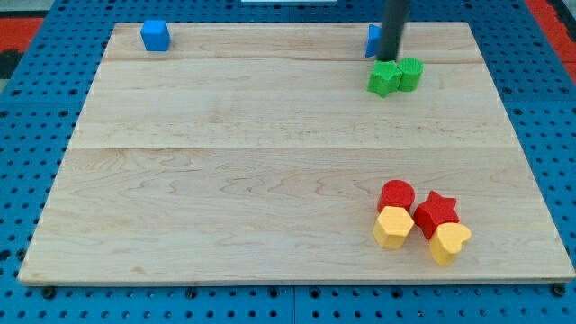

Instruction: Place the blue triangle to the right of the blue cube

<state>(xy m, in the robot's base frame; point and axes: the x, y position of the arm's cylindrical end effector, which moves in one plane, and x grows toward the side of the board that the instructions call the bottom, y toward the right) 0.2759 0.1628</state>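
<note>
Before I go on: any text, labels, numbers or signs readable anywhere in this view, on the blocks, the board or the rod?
None: no word, number, label or sign is readable anywhere in the camera view.
Blue cube: plain faces.
Blue triangle, partly hidden behind my tip: no marking on the part that shows.
Green blocks, red blocks, yellow blocks: plain.
Wooden board and blue pegboard: only grain and holes.

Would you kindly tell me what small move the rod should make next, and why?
Probably circle my tip to the right side of the small blue triangle block, then nudge it toward the view's left. The triangle sits at the board's top edge, mostly hidden behind the rod, far right of the blue cube, with the green blocks just below.
</note>
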